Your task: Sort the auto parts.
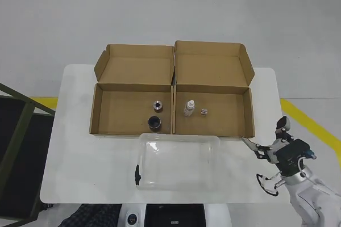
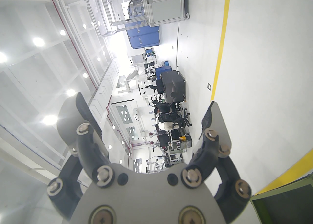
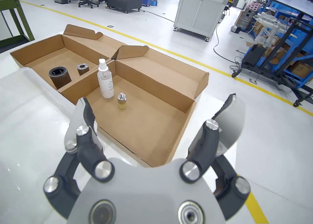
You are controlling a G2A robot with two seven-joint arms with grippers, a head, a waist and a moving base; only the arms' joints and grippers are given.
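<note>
1. Table [image 1: 74,142]: white; carries the clear bin and both boxes.
2. Two open cardboard boxes, side by side, flaps up, along the clear bin's far long side. First box [image 1: 119,110] lies off the bin's left half, second box [image 1: 227,113] off its right half.
3. Clear bin [image 1: 182,164]: transparent plastic, shallow, near the table's front edge.
4. Right gripper [image 3: 159,107]: jaws spread wide, holding nothing; just past the bin's right end.
5. Left gripper [image 2: 145,102]: jaws spread wide, holding nothing; aimed out into the room, place relative to the bin cannot be told.
6. Spray bottle [image 1: 189,107]: white, upright, second box, beyond the bin's middle.
7. Black cylinder [image 1: 154,122]: hollow, upright, first box, wall nearest the bin.
8. Metal cylinder [image 1: 158,105]: upright, first box, farther from the bin.
9. Brass fitting [image 1: 204,112]: upright, just beside the bottle.
</note>
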